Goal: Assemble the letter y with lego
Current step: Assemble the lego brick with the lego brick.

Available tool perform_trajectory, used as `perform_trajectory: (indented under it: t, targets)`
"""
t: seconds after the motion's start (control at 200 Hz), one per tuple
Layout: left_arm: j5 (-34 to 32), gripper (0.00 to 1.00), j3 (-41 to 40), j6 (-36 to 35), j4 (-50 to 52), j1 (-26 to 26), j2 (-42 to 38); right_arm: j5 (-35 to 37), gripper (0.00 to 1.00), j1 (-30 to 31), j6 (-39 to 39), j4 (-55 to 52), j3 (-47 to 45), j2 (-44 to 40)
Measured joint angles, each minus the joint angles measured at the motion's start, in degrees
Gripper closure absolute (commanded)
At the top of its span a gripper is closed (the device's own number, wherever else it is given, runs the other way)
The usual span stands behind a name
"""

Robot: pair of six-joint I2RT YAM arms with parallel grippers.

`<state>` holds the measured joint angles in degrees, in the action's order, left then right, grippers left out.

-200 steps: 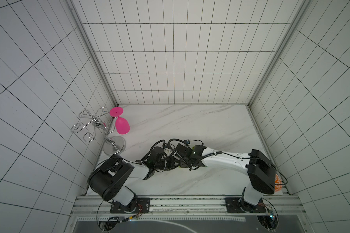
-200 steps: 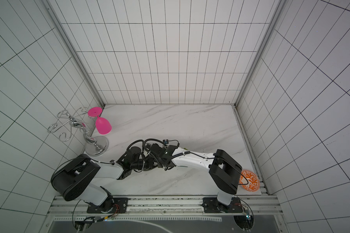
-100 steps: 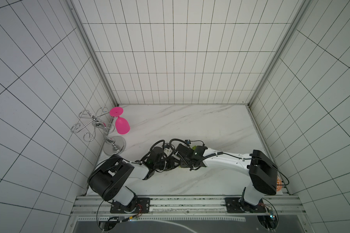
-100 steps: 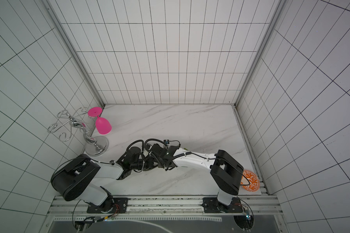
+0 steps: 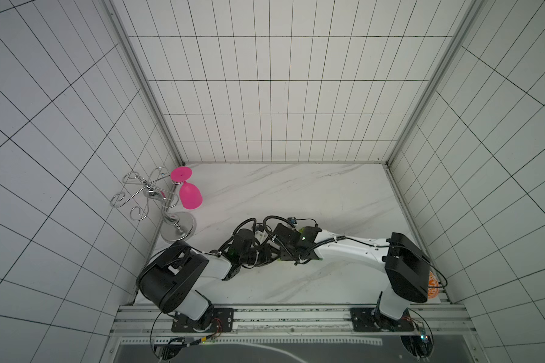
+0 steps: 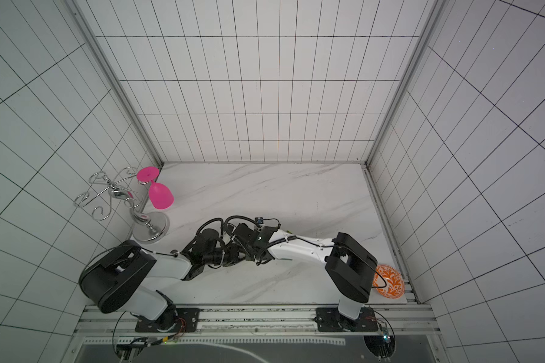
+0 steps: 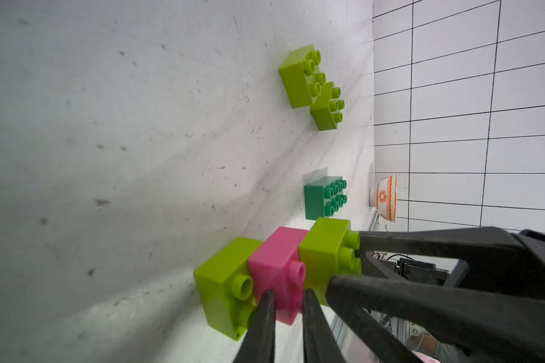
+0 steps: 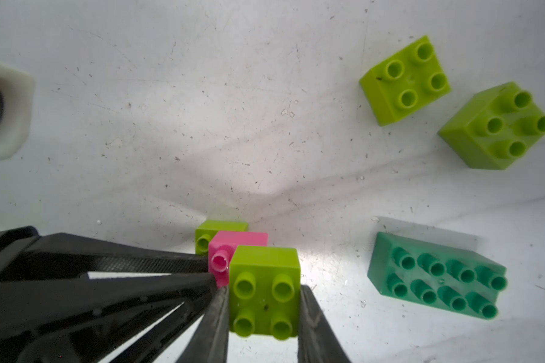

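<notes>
A stepped stack stands on the table: a lime brick at the bottom, a pink brick on it, and a lime brick on top. My right gripper is shut on the top lime brick, one finger on each side. From the side, my left gripper is shut on the pink brick. The dark green brick and two loose lime bricks lie apart, studs up. In both top views the two wrists hide the lego. No letter y shape shows.
A pink goblet hangs from a wire rack at the left wall. An orange patterned bowl sits at the front right corner, behind the right arm's elbow. The two arms meet low over the table's front middle.
The right arm's elbow is where it was a second ago. Both grippers keep their hold in the same place.
</notes>
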<state>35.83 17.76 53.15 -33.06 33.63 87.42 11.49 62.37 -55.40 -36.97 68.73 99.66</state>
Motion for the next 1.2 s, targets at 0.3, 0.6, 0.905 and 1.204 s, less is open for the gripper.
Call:
perform_trajectory:
  t: [0.3,0.6,0.905,1.204]
  targets:
    - [0.0,0.83,0.0,0.0,-0.1,0.0,0.0,0.0,0.78,0.0,0.1,-0.5,0.4,0.3]
    - [0.0,0.83,-0.2,0.0,-0.3,-0.1,0.0,0.0,0.75,0.0,0.4,-1.2,1.1,0.7]
    - [0.0,0.83,-0.2,0.0,-0.2,-0.1,-0.2,0.2,0.64,0.0,1.0,-1.3,1.2,0.6]
    - [0.0,0.83,-0.3,0.0,-0.2,-0.2,-0.3,0.4,0.61,0.0,2.1,-2.7,1.8,0.6]
